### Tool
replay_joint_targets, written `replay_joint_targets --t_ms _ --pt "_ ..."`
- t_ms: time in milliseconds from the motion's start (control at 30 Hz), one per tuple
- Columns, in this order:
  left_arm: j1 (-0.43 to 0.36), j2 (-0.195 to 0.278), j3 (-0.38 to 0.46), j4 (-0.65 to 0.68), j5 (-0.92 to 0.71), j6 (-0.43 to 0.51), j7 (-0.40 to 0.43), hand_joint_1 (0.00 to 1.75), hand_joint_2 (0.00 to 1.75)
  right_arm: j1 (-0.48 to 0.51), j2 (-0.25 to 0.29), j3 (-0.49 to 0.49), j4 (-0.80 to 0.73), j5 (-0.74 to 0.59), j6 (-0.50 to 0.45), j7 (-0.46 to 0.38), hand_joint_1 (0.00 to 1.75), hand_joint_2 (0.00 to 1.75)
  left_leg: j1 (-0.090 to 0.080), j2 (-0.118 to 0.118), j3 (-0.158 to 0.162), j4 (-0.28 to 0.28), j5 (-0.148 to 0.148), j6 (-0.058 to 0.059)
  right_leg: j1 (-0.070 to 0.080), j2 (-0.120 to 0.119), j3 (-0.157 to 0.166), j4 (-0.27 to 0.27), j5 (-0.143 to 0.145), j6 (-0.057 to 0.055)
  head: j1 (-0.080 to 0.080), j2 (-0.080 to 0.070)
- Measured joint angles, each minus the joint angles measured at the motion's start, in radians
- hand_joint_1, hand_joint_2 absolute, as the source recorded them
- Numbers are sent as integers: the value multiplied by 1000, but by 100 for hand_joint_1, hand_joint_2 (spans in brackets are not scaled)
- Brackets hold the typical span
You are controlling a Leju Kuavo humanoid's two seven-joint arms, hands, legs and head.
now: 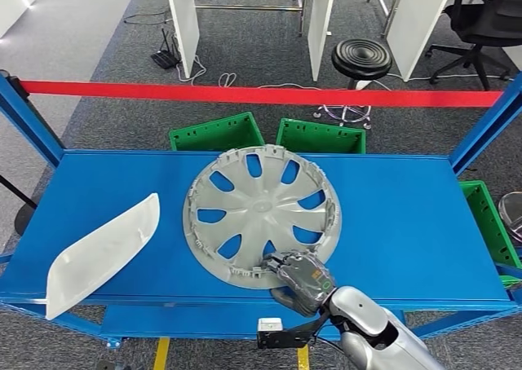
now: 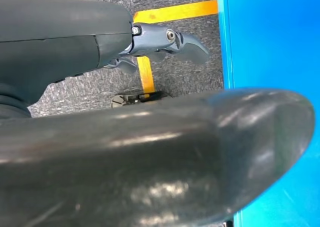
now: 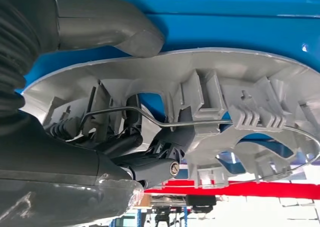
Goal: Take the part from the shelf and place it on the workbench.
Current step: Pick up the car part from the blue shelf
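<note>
A round grey wheel cover [image 1: 262, 215] lies on the blue shelf [image 1: 400, 223], near its middle. My right hand [image 1: 298, 276] grips the cover's near rim from the front edge of the shelf. In the right wrist view the thumb [image 3: 113, 32] lies on one face of the wheel cover [image 3: 226, 87] and the dark fingers [image 3: 151, 162] reach in among the clips and wire ring on its other face. My left hand [image 2: 113, 137] hangs low beside the shelf's blue edge [image 2: 264, 37], above the carpet, fingers [image 2: 185, 42] stretched out and holding nothing.
A long white curved part [image 1: 101, 252] lies on the shelf's left end. Green crates [image 1: 215, 132] [image 1: 320, 135] sit on the floor behind the shelf, another [image 1: 486, 219] at the right. A red tape [image 1: 264, 94], a black stool [image 1: 361, 59] and white desks stand beyond.
</note>
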Motion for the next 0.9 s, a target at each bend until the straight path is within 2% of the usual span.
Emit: replay_joint_targets --t_ms 533,700,900 --pt "-1 0 1 13 -33 -5 -19 0 0 -32 16 19 49 0 -11 -5 175 175 0 0 5 0 0 0 0 1 4 0 -1 0 0 0" --pt "1 0 -3 15 -1 3 -13 0 0 -11 17 19 33 37 -77 13 175 175 0 0 6 0 0 0 0 0 5 0 -1 -1 0 0" --pt "49 -2 -78 -9 165 32 69 0 0 90 12 -17 -88 133 -173 36 175 175 0 -1 3 0 -2 -2 0 0 3 0 -2 -1 0 0"
